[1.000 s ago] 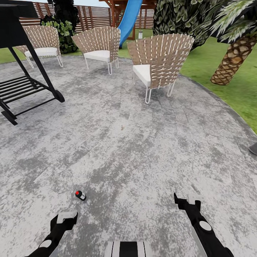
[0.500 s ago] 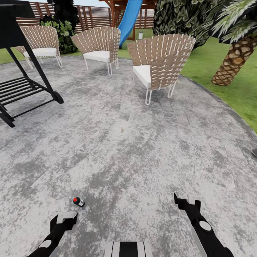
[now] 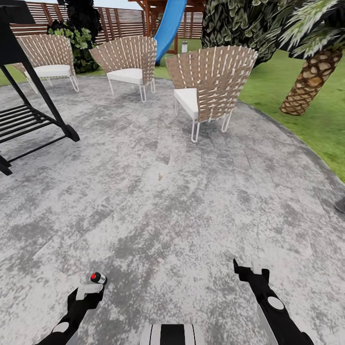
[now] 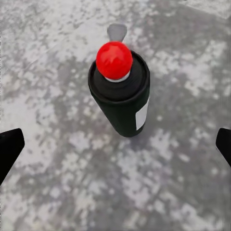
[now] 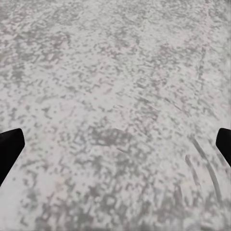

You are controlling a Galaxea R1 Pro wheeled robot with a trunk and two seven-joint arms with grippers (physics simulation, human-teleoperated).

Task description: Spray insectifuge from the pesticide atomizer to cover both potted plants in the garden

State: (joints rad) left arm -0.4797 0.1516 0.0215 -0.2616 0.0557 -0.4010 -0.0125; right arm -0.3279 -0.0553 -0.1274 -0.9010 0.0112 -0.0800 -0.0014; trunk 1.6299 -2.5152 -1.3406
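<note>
As I rolled forward the atomizer slid down my head view until it stood on the patio just ahead of my spread, empty left pincer, probably within reach for the pickup.

atomizer on patio before left gripper, chairs behind

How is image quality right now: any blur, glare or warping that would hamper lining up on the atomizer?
Left wrist view: the atomizer is fairly sharp, red cap distinct, with no glare; the patio beneath looks soft and blotchy. Head view: wide-angle warping leans the wicker chair and palm trunk outward; lighting is even, and the atomizer is small. Right wrist view: only mottled paving, slightly smeared.
</note>
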